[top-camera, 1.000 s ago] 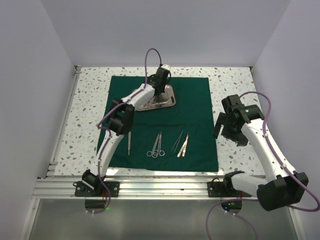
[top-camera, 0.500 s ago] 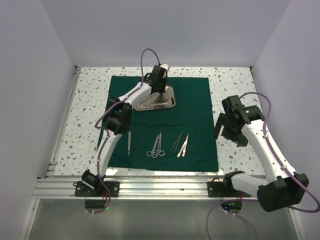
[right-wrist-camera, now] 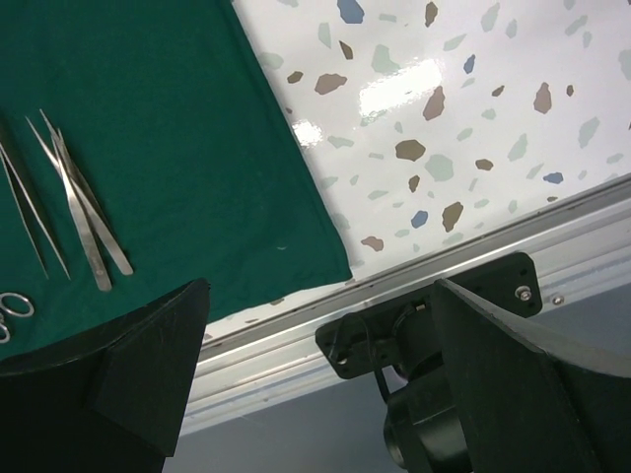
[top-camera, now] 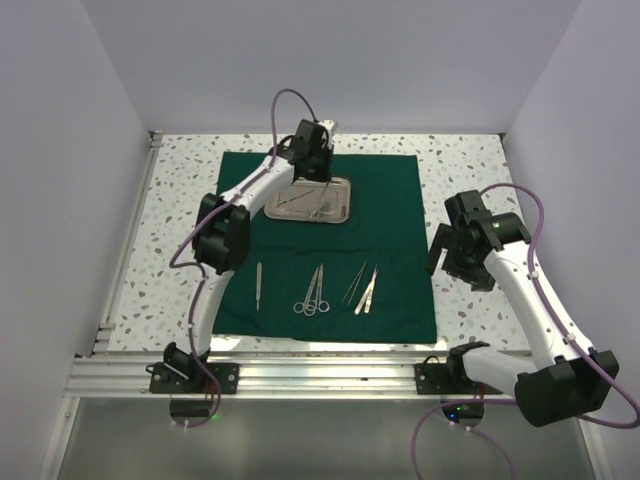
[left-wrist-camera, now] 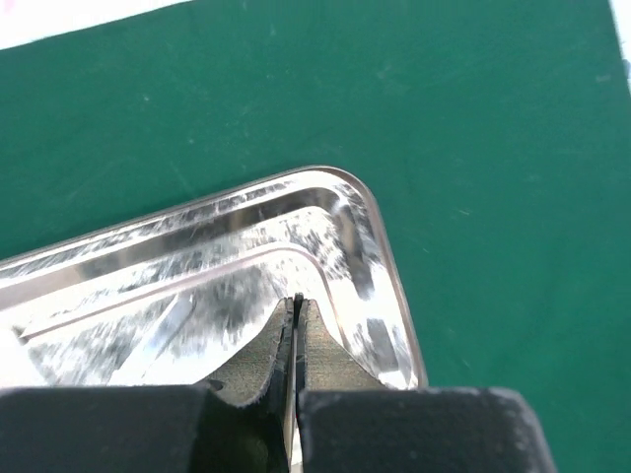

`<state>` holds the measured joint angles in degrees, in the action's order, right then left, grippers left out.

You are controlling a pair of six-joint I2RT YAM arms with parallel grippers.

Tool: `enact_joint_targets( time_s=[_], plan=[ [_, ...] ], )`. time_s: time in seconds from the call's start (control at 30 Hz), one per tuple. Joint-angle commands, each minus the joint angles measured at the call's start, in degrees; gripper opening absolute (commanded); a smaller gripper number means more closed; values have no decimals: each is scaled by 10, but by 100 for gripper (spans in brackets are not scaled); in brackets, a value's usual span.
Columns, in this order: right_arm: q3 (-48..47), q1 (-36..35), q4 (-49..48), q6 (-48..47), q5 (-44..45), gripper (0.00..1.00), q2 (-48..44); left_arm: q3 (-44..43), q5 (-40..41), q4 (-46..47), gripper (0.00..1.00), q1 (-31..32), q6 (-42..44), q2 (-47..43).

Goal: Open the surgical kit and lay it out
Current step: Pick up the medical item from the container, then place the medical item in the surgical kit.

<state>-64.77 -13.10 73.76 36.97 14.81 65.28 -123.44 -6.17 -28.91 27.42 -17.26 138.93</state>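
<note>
Along the near edge runs an aluminium rail (top-camera: 320,372) that carries both arm bases. The right arm (top-camera: 520,280) rises from its base, bends back over the speckled table (top-camera: 170,250) and hangs its wrist just off the right edge of the dark green drape (top-camera: 390,230). The right jaws stand wide apart with nothing between them. In the wrist view its fingers (right-wrist-camera: 148,374) frame the drape's near right corner, the rail and a black base mount (right-wrist-camera: 414,330).

The drape lies spread flat as a large square on the table. On its near half three sets of steel tools lie in a row, well apart from each other, their long axes running near to far. At the left is a single slim instrument (top-camera: 258,285). In the middle lie the scissors (top-camera: 312,292), side by side, finger rings toward the rail and tips pointing away. At the right lie the tweezers (top-camera: 362,288), leaning a little to the right at the far end.

Farther back, the left arm (top-camera: 225,235) stretches long and slanted over the drape's left side. The shiny steel tray (top-camera: 340,210) sits flat on the far half of the drape, long axis left to right, with a few thin steel pieces inside, too small to name. The left jaws hang over the tray's far edge, pressed together. Its fingers (left-wrist-camera: 320,345) meet above a rounded tray corner, and a steel tool hangs from them over the tray.
</note>
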Motion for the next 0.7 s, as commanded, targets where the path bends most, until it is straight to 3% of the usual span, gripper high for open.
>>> enact_joint_targets(
  time_s=[0.0,0.4,0.67],
  plan=[
    [1,0,-26,-12,-11,98,-8,35,-9,-7,0,-4,-15,-100],
    [-2,0,-59,-37,-33,99,2,290,15,-29,0,8,-40,-329],
    [21,0,-75,-48,-45,98,-9,499,54,-22,0,99,-136,-473]
  ],
)
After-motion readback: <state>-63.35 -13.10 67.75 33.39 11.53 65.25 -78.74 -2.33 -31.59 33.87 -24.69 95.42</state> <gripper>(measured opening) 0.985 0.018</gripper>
